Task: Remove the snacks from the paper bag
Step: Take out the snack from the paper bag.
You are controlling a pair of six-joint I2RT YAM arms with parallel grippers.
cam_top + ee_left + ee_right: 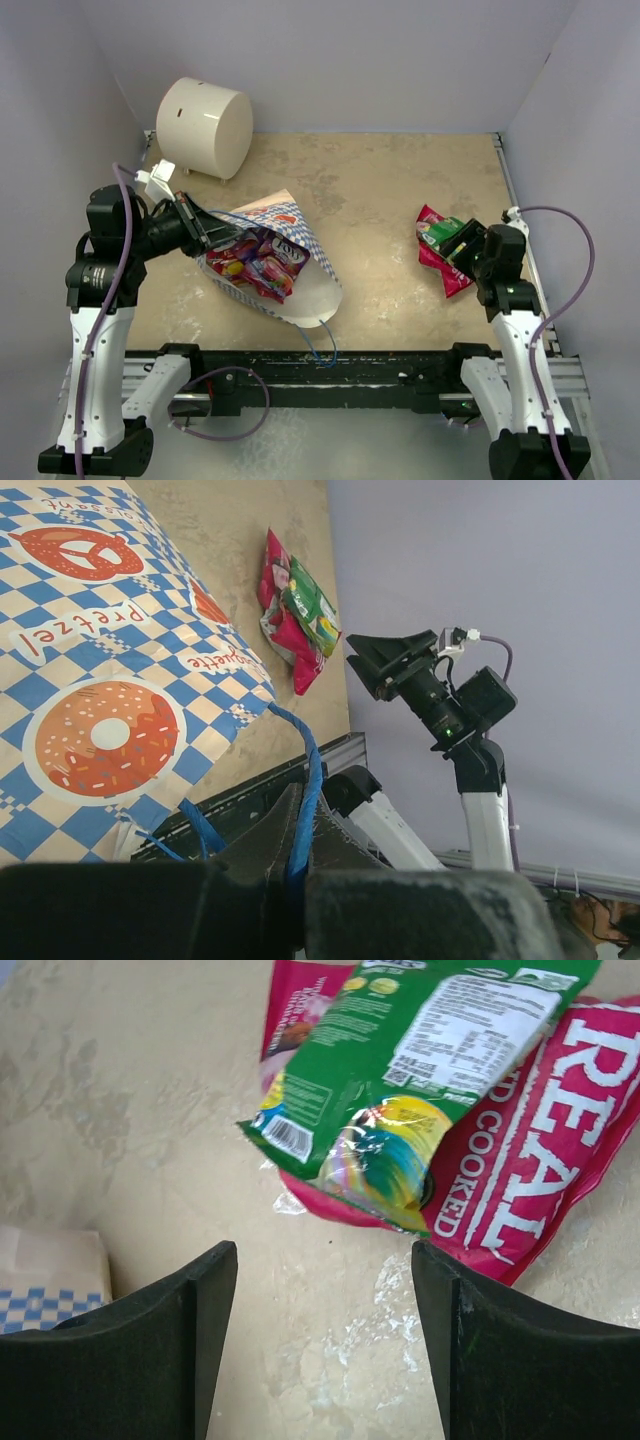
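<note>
Left gripper (305, 825) pinching blue cord handle (310, 765) of paper bag (312, 288) lying centre-left, right gripper (325, 1280) hovering, jaws spread, over snacks (400, 1070) at right.

On my feed the table (390, 190) has a mottled beige, stone-like top, scuffed paler in patches. Plain lavender-grey panels box it in on three sides: a back wall (350, 60), a left wall (55, 90) and a right wall (590, 120). I see soft, even light and only faint shadows. A large cream cylinder (205, 127) lies on its side in the far left corner. A black rail (350, 368) runs along the near edge.
</note>
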